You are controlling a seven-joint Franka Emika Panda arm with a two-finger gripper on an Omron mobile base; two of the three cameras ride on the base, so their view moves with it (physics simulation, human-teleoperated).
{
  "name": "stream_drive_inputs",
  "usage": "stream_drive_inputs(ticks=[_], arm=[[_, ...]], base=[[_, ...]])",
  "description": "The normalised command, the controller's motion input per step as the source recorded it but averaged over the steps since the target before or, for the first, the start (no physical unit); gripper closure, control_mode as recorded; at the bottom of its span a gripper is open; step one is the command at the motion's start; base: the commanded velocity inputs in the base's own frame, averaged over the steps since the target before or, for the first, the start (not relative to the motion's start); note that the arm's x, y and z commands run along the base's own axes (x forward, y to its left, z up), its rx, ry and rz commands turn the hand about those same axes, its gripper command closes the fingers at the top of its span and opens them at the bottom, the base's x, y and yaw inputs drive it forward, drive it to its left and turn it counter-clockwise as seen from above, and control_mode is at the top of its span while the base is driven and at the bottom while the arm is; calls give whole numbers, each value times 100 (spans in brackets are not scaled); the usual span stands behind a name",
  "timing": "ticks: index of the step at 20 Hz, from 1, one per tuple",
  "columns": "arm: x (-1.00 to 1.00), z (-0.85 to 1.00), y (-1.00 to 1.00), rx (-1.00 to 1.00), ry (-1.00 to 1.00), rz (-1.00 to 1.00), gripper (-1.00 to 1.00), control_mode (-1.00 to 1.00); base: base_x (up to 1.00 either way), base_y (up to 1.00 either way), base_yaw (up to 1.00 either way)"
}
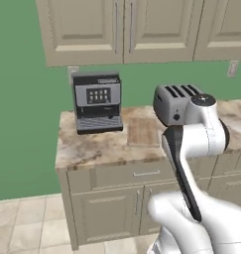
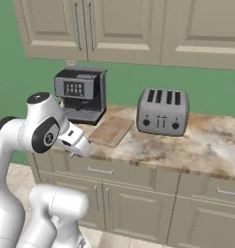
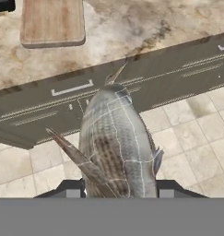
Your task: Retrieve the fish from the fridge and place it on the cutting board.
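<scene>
Pinched in the pincer (image 3: 117,192), fish (image 3: 115,147) hanging out over the floor tiles short of the desk (image 3: 145,32), tail toward twelve o'clock. Risks slipping from a head-end grip, or clipping the desk edge if carried too low. Farther off at eleven o'clock, cutting board (image 3: 52,20) beside the coffee machine (image 2: 81,94), easily bumped on overshoot.

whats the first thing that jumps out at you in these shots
In the hand view, the fish, grey and mottled, sits clamped in the gripper, hanging over the tiled floor in front of the cabinet drawers. Past it on the marbled countertop lies the bare wooden cutting board. In the base views that board lies between a black coffee machine at the counter's left end and a silver toaster.
</scene>
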Motion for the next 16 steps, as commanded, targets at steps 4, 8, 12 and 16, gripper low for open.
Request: stream_drive_inputs(ticks=[4,8,12,16], arm=[[0,0,0,0,0,0,100,100],[0,0,0,0,0,0,100,100],[0,0,0,0,0,0,100,100],[0,0,0,0,0,0,100,100]], base=[[68,1,0],[53,16,0],[27,15,0],[30,0,0]])
